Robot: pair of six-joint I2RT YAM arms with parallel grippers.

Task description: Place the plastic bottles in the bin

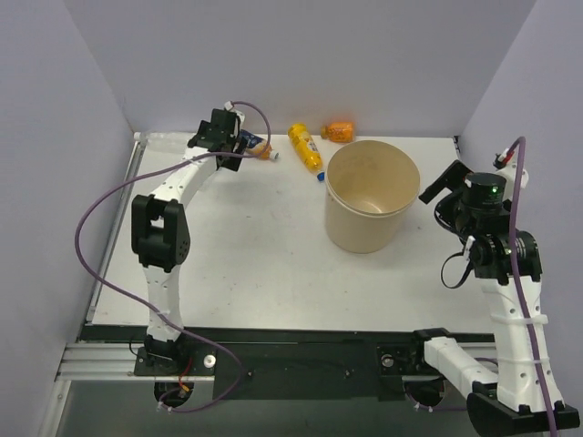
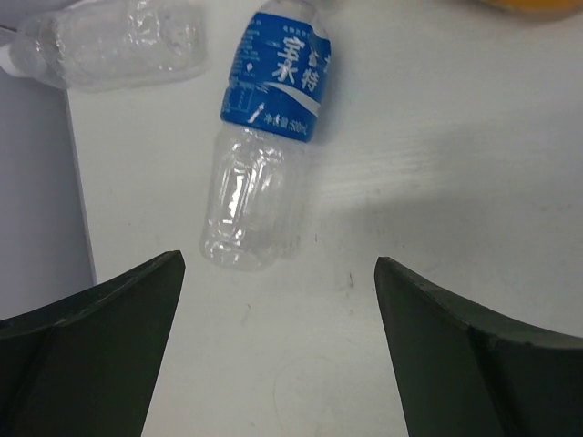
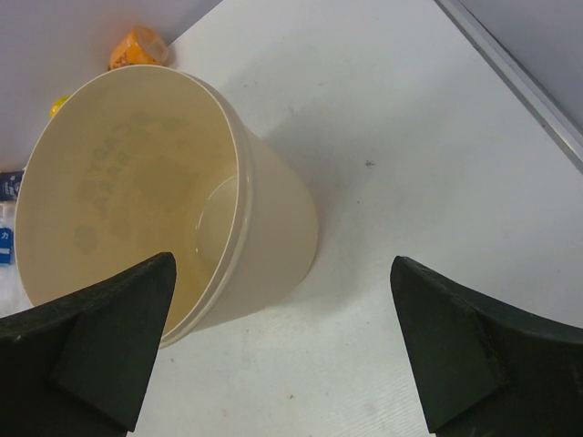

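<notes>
White worktop [image 1: 237, 237] seen from above, enclosed by pale purple walls [image 1: 301, 55]. Right of centre, standing upright with its mouth open: the round tan bin [image 1: 360, 232].

Along the far edge, all lying on their sides outside the bin:
- short orange bottle [image 1: 339, 131], just behind the bin;
- yellow bottle with blue cap [image 1: 305, 147] to its left, cap end close to the bin's rim;
- further left, clear bottle with blue label [image 2: 264, 155], base pointing toward the left hand [image 2: 280, 264];
- crumpled clear bottle [image 2: 109, 41] beside it, near the worktop's left edge.

Left hand reaching over the blue-labelled bottle, fingers [image 2: 91, 346] spread wide apart, not touching it. Right hand [image 3: 282, 264] off to the right of the bin, fingers likewise wide apart, angled down toward the bin's outer wall and rim, apart from both.
</notes>
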